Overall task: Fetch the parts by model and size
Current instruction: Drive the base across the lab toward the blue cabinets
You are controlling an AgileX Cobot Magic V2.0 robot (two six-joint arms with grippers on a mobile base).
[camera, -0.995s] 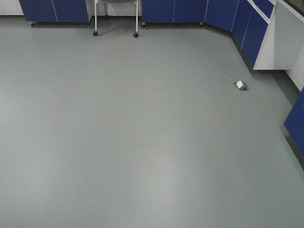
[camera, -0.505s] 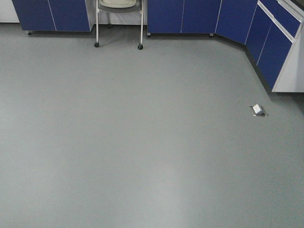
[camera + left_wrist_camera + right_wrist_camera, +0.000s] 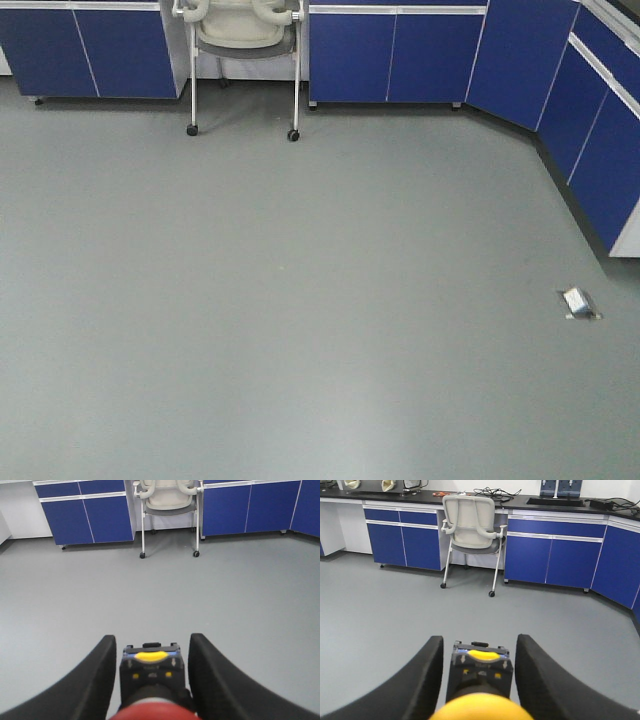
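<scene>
The left gripper [image 3: 152, 640] clamps the red-capped button [image 3: 152, 711]; the right gripper [image 3: 480, 640] clamps the yellow-capped button [image 3: 477, 707]. Both face the chair [image 3: 470, 520].

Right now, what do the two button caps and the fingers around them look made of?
Red button: cap probably moulded plastic, smooth, soft sheen, though blurred. Yellow button: cap likewise, even colour, smooth dome. Left fingers and right fingers: matte black, faintly textured surface, plastic or rubber; cannot tell which.
</scene>
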